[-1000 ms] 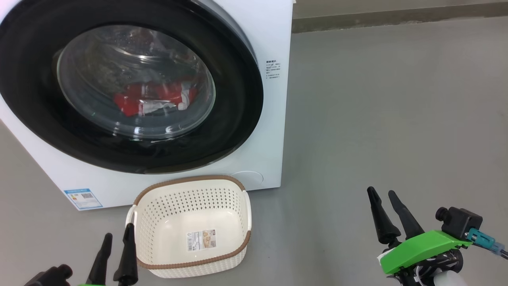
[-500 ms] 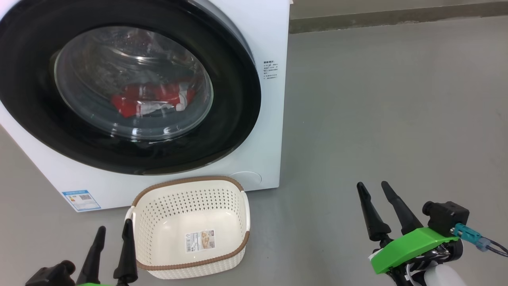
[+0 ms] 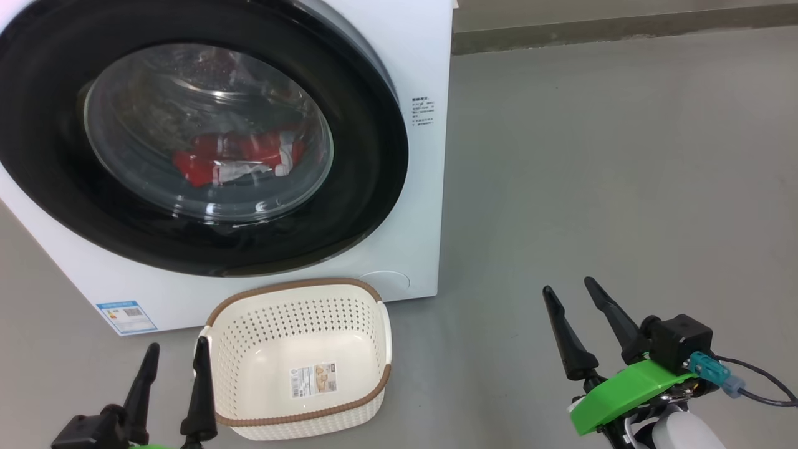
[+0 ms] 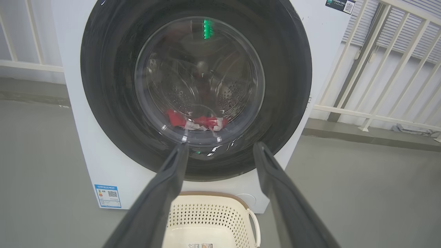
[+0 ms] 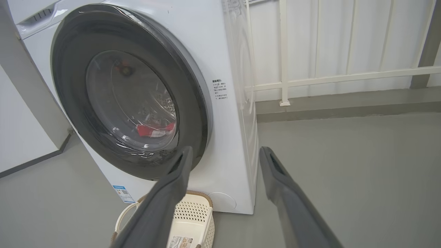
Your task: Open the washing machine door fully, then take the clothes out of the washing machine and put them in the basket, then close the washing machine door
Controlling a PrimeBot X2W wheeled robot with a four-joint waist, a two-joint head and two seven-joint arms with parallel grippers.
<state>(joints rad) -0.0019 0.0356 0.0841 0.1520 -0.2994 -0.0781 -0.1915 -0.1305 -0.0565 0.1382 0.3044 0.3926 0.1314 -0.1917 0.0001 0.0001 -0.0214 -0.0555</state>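
The washing machine door (image 3: 187, 100) sits shut against the front of the washing machine (image 3: 424, 56), its wide black rim ringing the clear bulging glass. Through the glass the clothes (image 3: 240, 156) lie low in the steel drum, a bunch of red fabric with a white patch in it; the same heap shows in the left wrist view (image 4: 198, 123) and the right wrist view (image 5: 155, 130). A small blue label (image 3: 126, 317) is stuck on the machine's lower left corner.

On the grey floor (image 3: 592, 156), directly in front of the machine and just below the door, stands the basket (image 3: 299, 315). It is cream with a brown rim and holds nothing but a paper sticker (image 3: 316, 379) on its bottom.

The left jaws are spread wide with nothing between them. Their dark fingers (image 3: 201, 393) point up just beside the basket's left end; whether they touch it I cannot tell. In the left wrist view the fingers (image 4: 165, 193) frame the lower door and the basket (image 4: 206, 213).

The right jaws are also wide apart and hold nothing. Their fingers (image 3: 564, 340) stand over bare floor, well apart from the basket's right side and from the machine. A green cover (image 3: 623, 390) sits behind them. In the right wrist view a white railing (image 5: 327, 77) runs behind the machine (image 5: 227, 51).
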